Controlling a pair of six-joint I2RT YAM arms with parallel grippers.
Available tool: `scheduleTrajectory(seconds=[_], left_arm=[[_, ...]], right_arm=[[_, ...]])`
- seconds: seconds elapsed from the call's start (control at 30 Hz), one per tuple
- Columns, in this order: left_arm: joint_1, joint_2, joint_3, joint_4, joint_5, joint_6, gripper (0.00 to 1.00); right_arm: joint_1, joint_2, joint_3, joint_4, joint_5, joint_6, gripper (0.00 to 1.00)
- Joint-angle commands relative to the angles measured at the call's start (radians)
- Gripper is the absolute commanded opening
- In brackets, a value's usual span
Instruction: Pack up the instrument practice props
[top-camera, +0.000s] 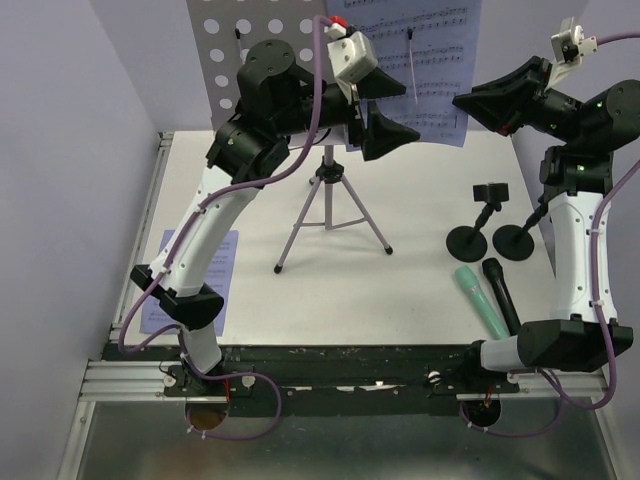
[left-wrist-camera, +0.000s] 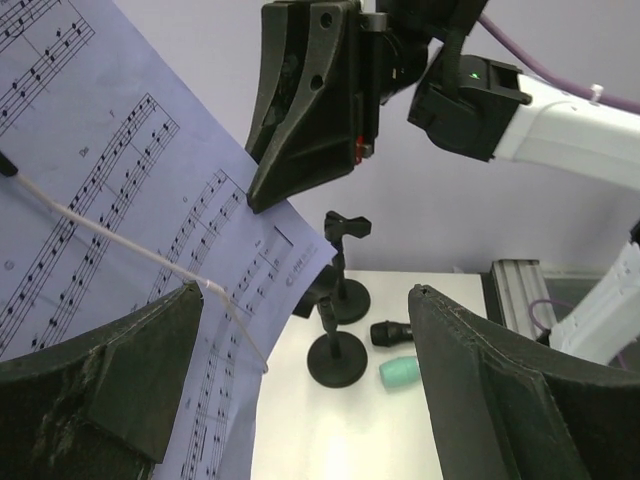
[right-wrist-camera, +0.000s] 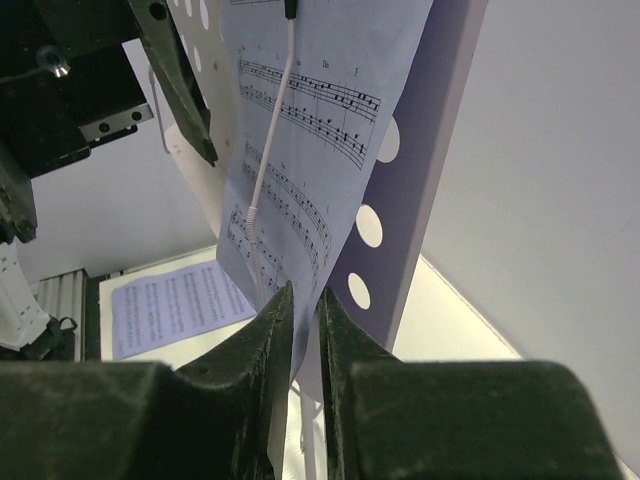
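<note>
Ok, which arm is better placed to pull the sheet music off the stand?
Right, I'd say. The right claw is closed to a narrow slit on the lower edge of the sheet-music page on the lilac rack. The left claw is wide open near the page, gripping nothing.

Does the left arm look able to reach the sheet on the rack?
Probably yes: the left gripper is open close beside the sheet, nothing between; the right gripper only pinches its edge.
</note>
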Motion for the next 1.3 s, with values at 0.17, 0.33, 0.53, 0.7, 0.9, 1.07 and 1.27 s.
scheduleTrajectory(seconds=[0.17, 0.33, 0.53, 0.7, 0.9, 1.07, 1.27], left_arm=[[-0.067, 0.038, 0.067, -0.034, -0.308, 0.036, 0.94], [-0.077, 0.047, 0.067, -0.031, -0.329, 0.044, 0.95], [-0.091, 0.087, 0.096, -0.025, -0.302, 0.056, 0.95], [-0.093, 0.104, 0.103, 0.012, -0.26, 0.056, 0.95], [-0.088, 0.117, 0.101, 0.11, -0.159, 0.015, 0.95], [-0.088, 0.095, 0.104, 0.178, -0.142, 0.022, 0.95], [-0.079, 0.08, 0.092, 0.161, -0.203, 0.056, 0.95]], right_arm=[[0.01, 0.0, -0.013, 0.026, 0.017, 0.019, 0.22], [0.022, 0.003, -0.022, 0.04, 0.021, 0.038, 0.07], [0.033, 0.0, -0.036, 0.034, 0.04, 0.036, 0.0], [0.033, -0.009, -0.045, 0.022, 0.045, 0.03, 0.0], [0.033, -0.025, -0.06, -0.02, 0.096, 0.003, 0.0], [0.031, -0.038, -0.022, -0.08, 0.139, -0.066, 0.0], [-0.018, -0.117, 0.068, -0.179, 0.321, -0.198, 0.0]])
